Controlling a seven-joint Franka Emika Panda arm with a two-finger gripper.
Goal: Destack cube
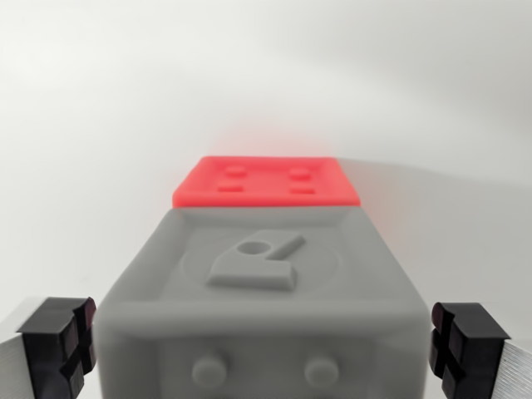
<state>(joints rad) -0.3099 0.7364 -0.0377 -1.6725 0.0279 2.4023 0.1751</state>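
A grey cube (pixel 262 291) fills the lower middle of the wrist view, with a raised emblem on its top face and two round studs on its near side. Behind it a red cube (pixel 266 181) shows only its studded top, so I cannot tell whether the two touch. My gripper (pixel 262 345) is open, with its black fingertips (pixel 58 345) at the wrist view's left and right of the grey cube. No clear gap shows on either side, so the pads may be touching the cube.
A plain white surface (pixel 266 83) surrounds the cubes and runs to the far edge of the view. Nothing else is in sight.
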